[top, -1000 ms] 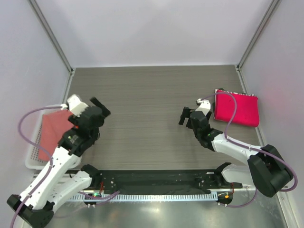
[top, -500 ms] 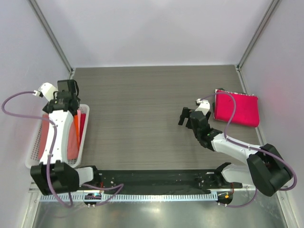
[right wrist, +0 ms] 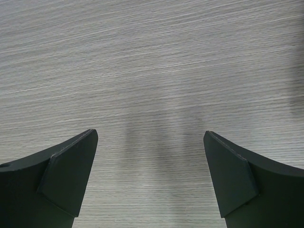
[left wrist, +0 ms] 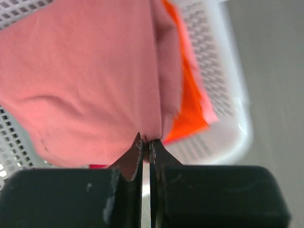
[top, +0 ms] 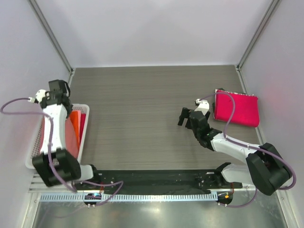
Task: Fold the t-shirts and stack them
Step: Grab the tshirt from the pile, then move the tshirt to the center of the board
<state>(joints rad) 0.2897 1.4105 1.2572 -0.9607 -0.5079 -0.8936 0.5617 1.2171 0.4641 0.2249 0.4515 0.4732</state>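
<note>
— Several shirts lie in the white basket [left wrist: 223, 85] on the left, as far as I can tell, with the salmon-pink t-shirt [left wrist: 80, 71] on top and the bright orange t-shirt [left wrist: 190, 111] peeking out beside it. What has hold of what?

— The left fingers [left wrist: 129, 161] are pressed together on a ridge of the salmon-pink cloth, right at its near edge. Only a thin pinch shows between the tips, so I judge the hold to be slight.

— So how should the lift go?

— Straight up and slowly, I think, until the hem hangs free of the basket rim. Soft cloth drags. The orange one touches it along one side and may ride up with it. If it does, pause and let it drop off.

— And then?

— Carry it rightward to the bare middle of the bench [top: 142, 104] and lay it flat, where both arms reach.

— What about the right side?

— The right fingers [right wrist: 66, 173] stand wide apart over bare bench, holding nothing. They look well placed to catch a free corner and help spread the shirt.

— And the stack?

— The magenta t-shirt [top: 240, 110] lies folded at the far right of the bench, just beside the right arm. That is probably the base of the stack, so leave it undisturbed.
</note>
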